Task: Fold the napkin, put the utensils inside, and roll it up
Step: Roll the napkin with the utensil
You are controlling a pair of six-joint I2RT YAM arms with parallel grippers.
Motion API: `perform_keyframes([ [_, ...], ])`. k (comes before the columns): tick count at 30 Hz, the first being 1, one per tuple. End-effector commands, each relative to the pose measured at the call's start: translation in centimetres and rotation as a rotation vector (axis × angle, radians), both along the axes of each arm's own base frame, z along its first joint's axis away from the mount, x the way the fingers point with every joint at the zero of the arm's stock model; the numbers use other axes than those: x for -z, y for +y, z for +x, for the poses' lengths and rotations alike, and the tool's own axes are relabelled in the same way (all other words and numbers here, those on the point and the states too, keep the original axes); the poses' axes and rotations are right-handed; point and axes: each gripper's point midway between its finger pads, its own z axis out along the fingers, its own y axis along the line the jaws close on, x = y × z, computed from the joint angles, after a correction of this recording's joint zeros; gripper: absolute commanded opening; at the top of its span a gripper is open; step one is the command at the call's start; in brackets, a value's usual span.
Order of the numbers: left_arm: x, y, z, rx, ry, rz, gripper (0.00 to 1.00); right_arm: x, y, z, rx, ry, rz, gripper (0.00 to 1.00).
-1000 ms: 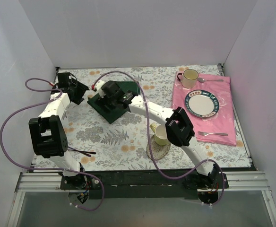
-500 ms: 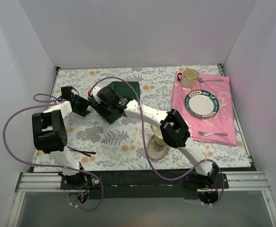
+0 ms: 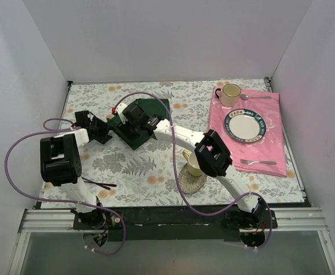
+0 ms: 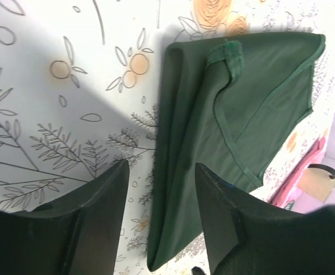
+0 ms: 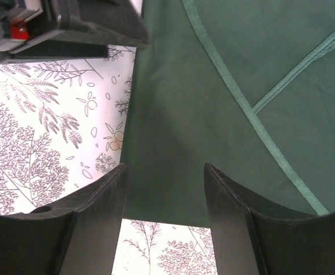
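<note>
**Green cloth lying flat, both grippers hanging open over it**

Dark green and soft, the napkin [image 4: 253, 103] is lying on the floral tablecloth [image 3: 156, 166] toward the far left of the table, well apart from the pink cloth [image 3: 271, 143] on the right. It is sitting already doubled over, with its hems crossing on top and a thick folded edge running down its left side.

Your left gripper [image 4: 160, 172] is hovering at that folded edge with its fingers spread, and the edge is passing through the gap. Nothing is pinched there that I can see. Your right gripper [image 5: 164, 172] is hanging over the near corner of the cloth, jaws apart too, with flat fabric showing between them.

I'm reading this as a light, limp thing. It is going to sag, drag and crumple rather than hold a shape, and the layers are likely to slide over one another. So you are wanting a hold on a hemmed edge or a corner, where the fabric is thickest, going low enough to catch every layer. With one gripper pinning while the other is lifting, the fold should be staying square.
</note>
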Motion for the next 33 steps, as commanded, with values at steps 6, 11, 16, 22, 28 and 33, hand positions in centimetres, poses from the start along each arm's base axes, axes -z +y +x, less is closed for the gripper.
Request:
perform_keyframes([
  [6,0.3,-1.0,0.3,0.038,-0.026,-0.031,0.48,-0.5,1.0,0.1,-0.011,0.016,0.064,0.63],
  [11,0.9,-1.6,0.4,0.054,-0.026,-0.038,0.4,0.3,1.1,0.1,-0.016,0.022,0.069,0.63],
  [16,1.6,-2.0,0.5,0.066,-0.02,-0.052,0.31,1.6,1.0,0.3,-0.014,0.021,0.043,0.63],
  [22,1.9,-1.9,0.4,0.07,-0.014,-0.051,0.24,2.0,1.3,0.2,-0.029,0.023,0.04,0.63],
  [28,1.3,-2.1,0.6,0.097,-0.018,-0.042,0.14,2.9,2.1,-0.4,-0.085,-0.019,0.008,0.75],
  [33,0.6,-2.2,0.7,0.112,-0.004,-0.05,0.03,1.8,2.7,-0.1,-0.109,-0.12,-0.012,0.85],
])
